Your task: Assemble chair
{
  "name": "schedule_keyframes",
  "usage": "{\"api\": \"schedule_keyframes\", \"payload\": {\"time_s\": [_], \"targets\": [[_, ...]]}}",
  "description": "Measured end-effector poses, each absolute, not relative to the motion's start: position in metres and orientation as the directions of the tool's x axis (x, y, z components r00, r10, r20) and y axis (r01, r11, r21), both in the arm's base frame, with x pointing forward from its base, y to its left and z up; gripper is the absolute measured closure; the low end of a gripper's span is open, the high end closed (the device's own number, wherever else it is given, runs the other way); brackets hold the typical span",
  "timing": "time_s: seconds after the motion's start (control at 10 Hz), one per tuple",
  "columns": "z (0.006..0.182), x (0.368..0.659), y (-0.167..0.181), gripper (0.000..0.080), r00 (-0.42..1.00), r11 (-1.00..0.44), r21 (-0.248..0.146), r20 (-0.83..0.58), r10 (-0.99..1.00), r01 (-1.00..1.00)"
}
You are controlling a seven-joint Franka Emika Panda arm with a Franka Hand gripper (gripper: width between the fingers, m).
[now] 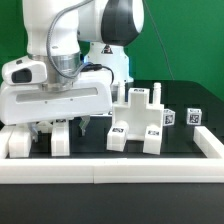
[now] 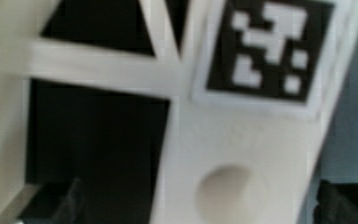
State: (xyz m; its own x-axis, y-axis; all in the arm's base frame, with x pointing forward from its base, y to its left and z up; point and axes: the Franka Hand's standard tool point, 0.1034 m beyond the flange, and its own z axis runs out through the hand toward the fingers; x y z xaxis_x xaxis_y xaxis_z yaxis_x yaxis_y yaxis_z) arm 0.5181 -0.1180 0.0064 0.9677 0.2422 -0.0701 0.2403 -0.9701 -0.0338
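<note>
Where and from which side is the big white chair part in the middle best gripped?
Probably by an upright post of the chair part, from above: the posts stand free and narrow, while the body below looks wide.

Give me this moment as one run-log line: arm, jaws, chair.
arm: low, exterior view's left | jaws: open | wrist view: tagged white part, close up | chair: partly built, standing clear of arm | loose tagged block: exterior view's right
</note>
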Motion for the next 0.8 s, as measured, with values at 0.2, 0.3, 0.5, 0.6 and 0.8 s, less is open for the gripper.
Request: {"api": "schedule_keyframes", "payload": {"time_s": [0.2, 0.3, 0.5, 0.6, 0.8], "targets": [[0.0054, 0.5255, -0.1178, 0.0151, 0.97, -0.973, -0.037, -0.074, 0.23, 0.228], [0.0048, 0.5254, -0.1166, 0.0151, 0.974, -0.977, -0.036, -0.076, 0.214, 0.212], [0.0045, 0.5259, -0.1154, 0.0151, 0.976, -0.979, -0.034, -0.076, 0.204, 0.201], [0.0043, 0.5253, -0.1166, 0.0151, 0.977, -0.979, -0.034, -0.077, 0.201, 0.199], [0.0037, 0.5239, -0.1172, 0.0151, 0.978, -0.981, -0.034, -0.08, 0.195, 0.193]]}}
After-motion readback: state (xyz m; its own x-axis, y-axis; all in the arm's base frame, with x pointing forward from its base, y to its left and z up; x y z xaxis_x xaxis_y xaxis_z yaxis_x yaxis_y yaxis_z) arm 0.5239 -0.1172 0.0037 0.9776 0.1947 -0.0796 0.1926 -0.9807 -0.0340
